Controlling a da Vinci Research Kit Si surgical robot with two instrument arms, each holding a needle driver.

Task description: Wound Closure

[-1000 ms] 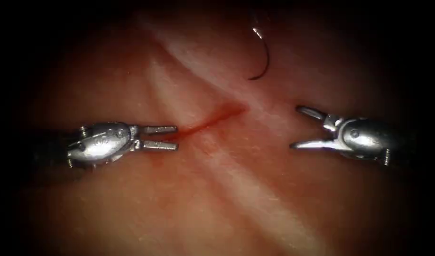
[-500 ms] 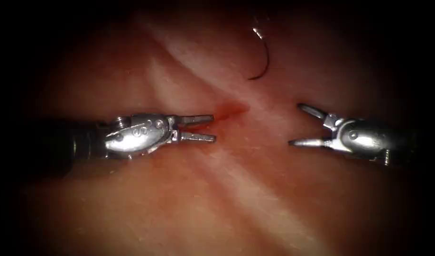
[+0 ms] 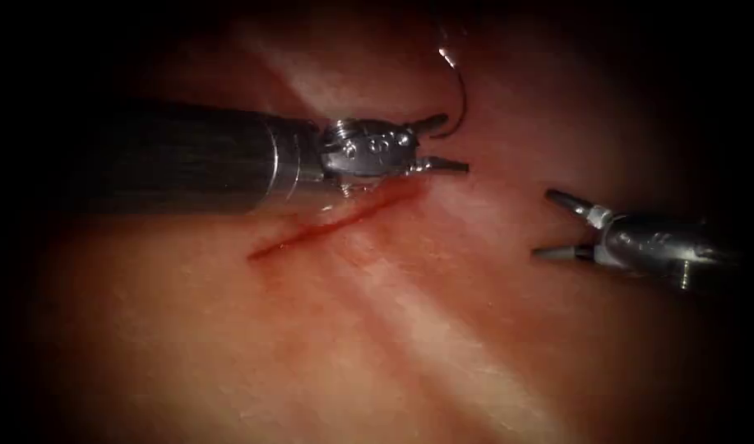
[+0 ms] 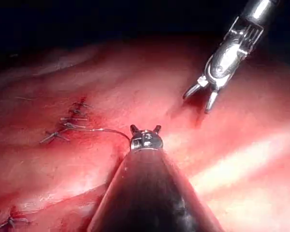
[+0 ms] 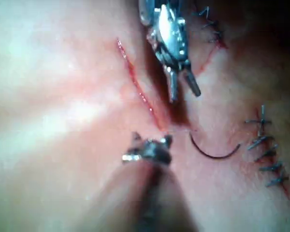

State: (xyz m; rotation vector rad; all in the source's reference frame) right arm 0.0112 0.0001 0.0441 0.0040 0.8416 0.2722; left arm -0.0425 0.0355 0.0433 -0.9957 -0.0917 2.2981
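The tissue (image 3: 442, 329) carries a short red cut (image 3: 335, 220) that runs slantwise. The curved needle (image 3: 460, 94) lies free on the tissue just beyond the cut's far right end, held by neither tool and not in the tissue. My left tool (image 3: 442, 145) hovers by the needle's lower end with its jaws open and empty. My right tool (image 3: 549, 226) waits to the right of the cut, jaws wide open and empty. The right wrist view has the needle (image 5: 215, 153) beside the left tool (image 5: 182, 91). The left wrist view has the needle (image 4: 106, 130) next to the left tool (image 4: 145, 129).
Red fluid fills the cut. Rows of older stitches with cut thread ends (image 5: 266, 145) sit beyond the needle, also seen as stitches (image 4: 67, 124) in the left wrist view. The left tool's dark shaft (image 3: 196, 160) crosses above the cut's left side.
My left tool has travelled from the cut's left end rightward and away, up to the needle. My right tool has drawn back a little to the right, jaws still open.
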